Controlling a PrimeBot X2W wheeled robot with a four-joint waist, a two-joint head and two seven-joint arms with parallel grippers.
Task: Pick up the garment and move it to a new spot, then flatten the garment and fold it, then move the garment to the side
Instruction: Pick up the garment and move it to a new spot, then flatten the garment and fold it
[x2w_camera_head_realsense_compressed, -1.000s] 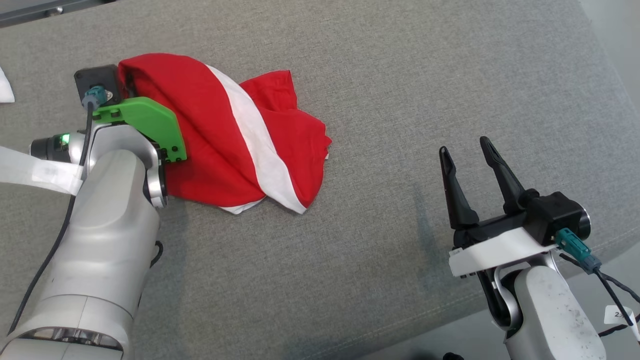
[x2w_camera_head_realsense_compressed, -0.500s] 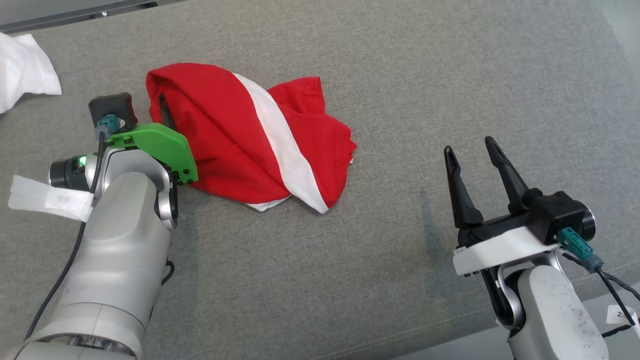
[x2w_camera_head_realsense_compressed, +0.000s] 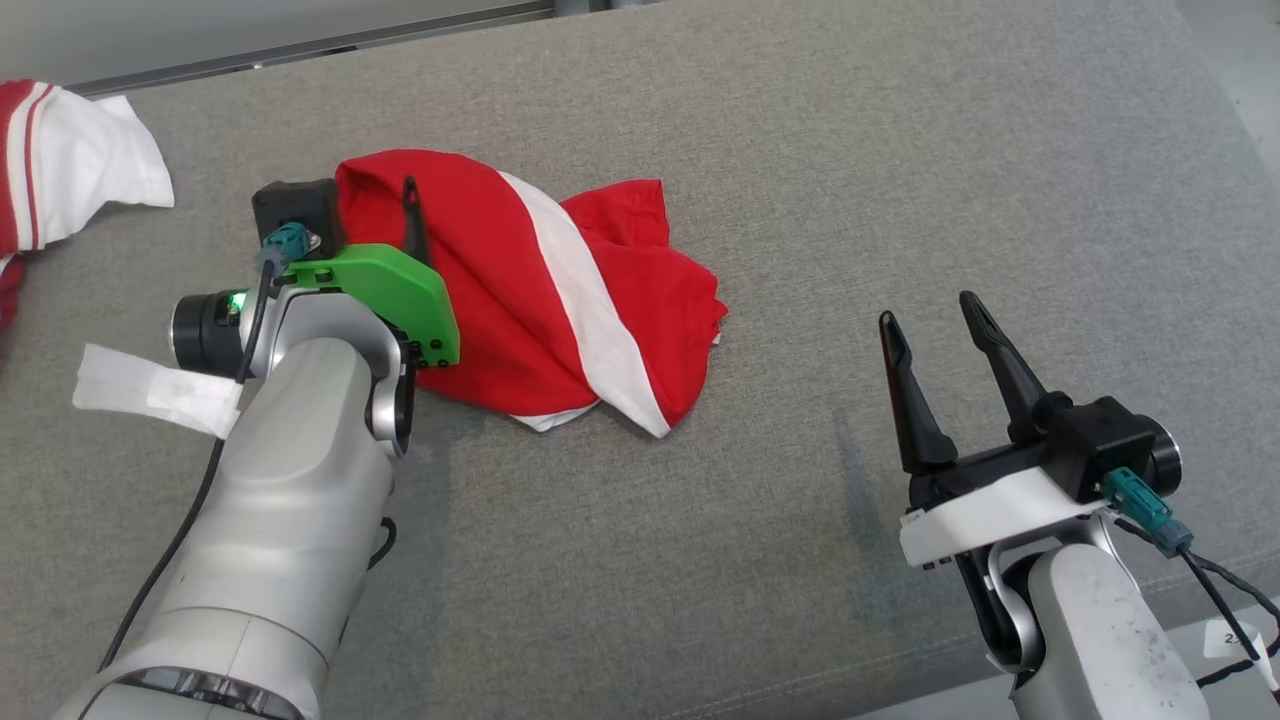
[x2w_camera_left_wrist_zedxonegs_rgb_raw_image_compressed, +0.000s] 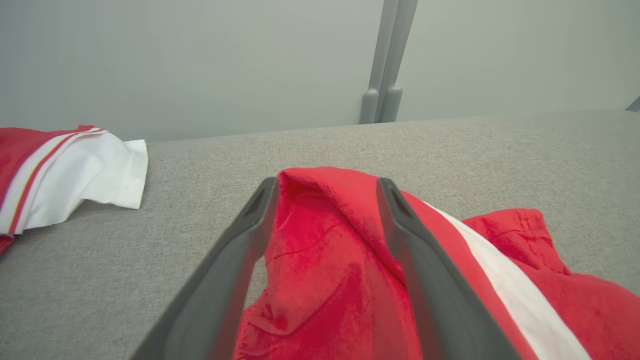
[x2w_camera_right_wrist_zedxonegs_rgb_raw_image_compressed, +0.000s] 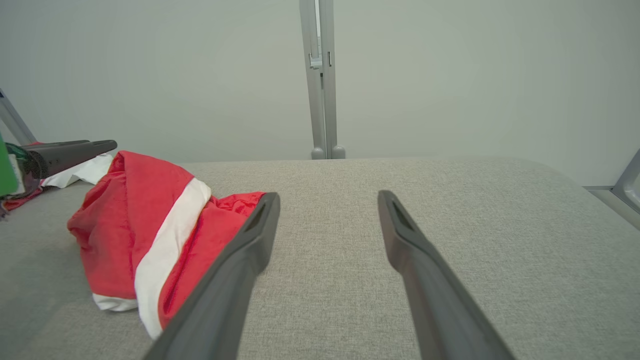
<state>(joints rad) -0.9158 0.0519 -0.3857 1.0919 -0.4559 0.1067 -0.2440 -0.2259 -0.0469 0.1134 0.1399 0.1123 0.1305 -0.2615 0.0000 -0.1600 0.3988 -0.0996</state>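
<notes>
so: garment (x2w_camera_head_realsense_compressed: 560, 300) lies crumpled on the bench (x2w_camera_head_realsense_compressed: 900, 150), not flattened or folded. left fingers (x2w_camera_left_wrist_zedxonegs_rgb_raw_image_compressed: 235, 260) spread wide astride the garment's ridge, clamping nothing. right fingers (x2w_camera_head_realsense_compressed: 905, 400) gape empty, well right of the garment. flattening, folding and the side move remain.

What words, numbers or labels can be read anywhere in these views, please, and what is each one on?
Small white paper tag beside the pale right arm: dark print, perhaps starting "2", too small and blurred to read.
White tape strip on the silver left arm: no legible writing.
</notes>
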